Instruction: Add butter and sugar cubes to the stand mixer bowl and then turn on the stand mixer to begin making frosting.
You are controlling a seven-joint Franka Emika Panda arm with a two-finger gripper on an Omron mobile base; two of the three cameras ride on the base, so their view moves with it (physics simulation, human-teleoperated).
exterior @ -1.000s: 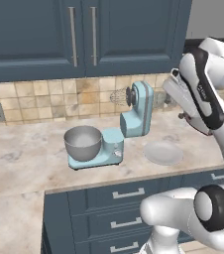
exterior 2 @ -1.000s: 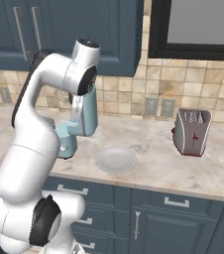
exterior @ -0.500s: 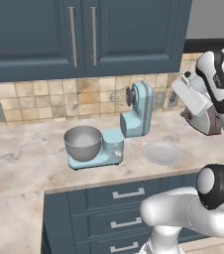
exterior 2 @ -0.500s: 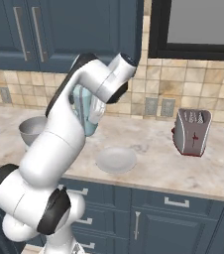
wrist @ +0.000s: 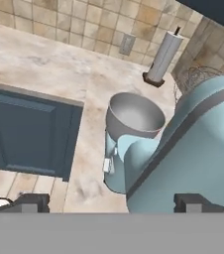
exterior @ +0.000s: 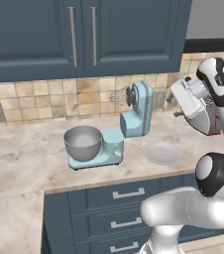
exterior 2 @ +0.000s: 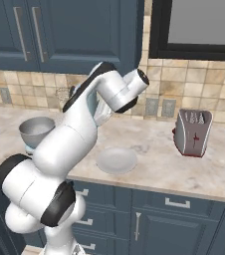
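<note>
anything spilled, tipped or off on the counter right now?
Nothing stands out. The stand mixer sits upright with its head tilted back, its bowl seated and looking empty; the white plate and toaster stand squarely on the counter.

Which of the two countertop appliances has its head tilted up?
The light-blue stand mixer, whisk raised clear of its metal bowl; the silver toaster has no head.

Navy cabinets above beige tile backsplash; marble counter; drawers below.
</note>
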